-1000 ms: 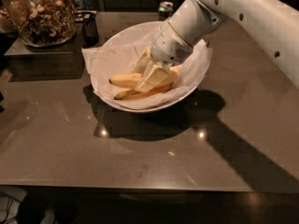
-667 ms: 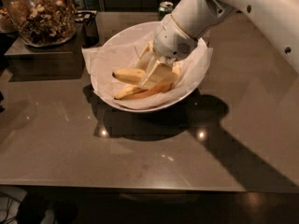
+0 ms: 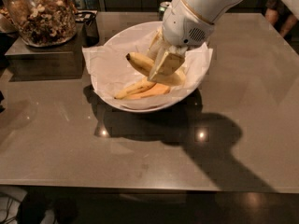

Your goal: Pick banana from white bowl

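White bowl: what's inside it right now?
Crinkled white paper lines the white bowl; a pale banana and an orange-tinted banana lie on it. Above them the tool is shut on the banana. Tool and banana cover the back right; anything there is hidden.

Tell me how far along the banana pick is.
Done: the gripper is clamped on the banana, which is raised off the two other bananas lying in the white bowl. In hand: the lift; the banana hangs above the bowl, inside its rim. Left: carry it clear of the bowl.
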Motion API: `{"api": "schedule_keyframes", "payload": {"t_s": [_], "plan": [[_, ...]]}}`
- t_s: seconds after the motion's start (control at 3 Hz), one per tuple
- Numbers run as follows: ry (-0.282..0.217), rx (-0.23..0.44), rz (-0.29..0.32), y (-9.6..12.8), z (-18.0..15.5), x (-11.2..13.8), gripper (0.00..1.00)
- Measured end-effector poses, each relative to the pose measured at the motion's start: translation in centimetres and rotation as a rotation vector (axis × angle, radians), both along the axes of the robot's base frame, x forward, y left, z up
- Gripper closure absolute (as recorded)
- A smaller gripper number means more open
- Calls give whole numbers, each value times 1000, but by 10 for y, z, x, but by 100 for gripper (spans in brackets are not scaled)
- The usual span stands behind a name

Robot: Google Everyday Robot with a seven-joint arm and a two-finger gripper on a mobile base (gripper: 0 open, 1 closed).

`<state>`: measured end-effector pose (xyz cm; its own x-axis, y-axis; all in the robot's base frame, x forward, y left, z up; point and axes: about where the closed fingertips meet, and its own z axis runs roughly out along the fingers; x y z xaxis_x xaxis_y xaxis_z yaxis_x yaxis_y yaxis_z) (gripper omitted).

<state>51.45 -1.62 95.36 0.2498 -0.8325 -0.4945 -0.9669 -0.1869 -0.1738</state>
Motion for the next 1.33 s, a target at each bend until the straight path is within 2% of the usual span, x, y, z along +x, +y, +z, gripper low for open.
{"api": "schedule_keyframes", "payload": {"t_s": [1.0,1.33], "plan": [[-111,98,-61,-29,75,-83,100],[-114,101,-63,-29,77,-84,100]]}}
